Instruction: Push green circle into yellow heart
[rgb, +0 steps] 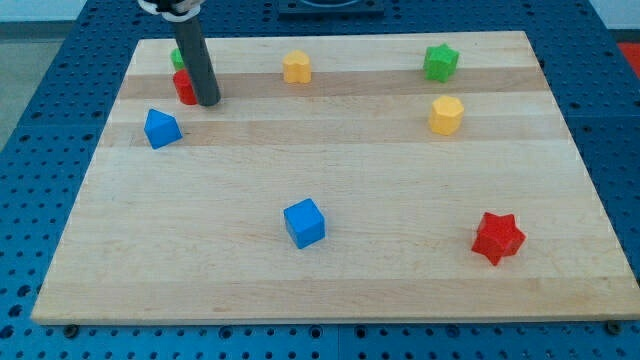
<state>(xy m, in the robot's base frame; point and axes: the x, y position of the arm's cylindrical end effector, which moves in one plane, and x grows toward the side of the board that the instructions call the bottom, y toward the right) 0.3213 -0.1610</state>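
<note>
The green circle (177, 58) sits near the board's top left and is mostly hidden behind my rod; only a small green edge shows. The yellow heart (297, 67) lies to its right along the view's top, well apart from it. My tip (208, 102) rests on the board just below and right of the green circle, right beside a red block (184, 87) whose shape I cannot make out.
A blue block (161, 128) lies below-left of my tip. A green star (440, 62) and a yellow hexagon (446, 115) are at the view's right top. A blue cube (304, 222) is lower centre and a red star (497, 237) lower right, all on the wooden board (350, 290).
</note>
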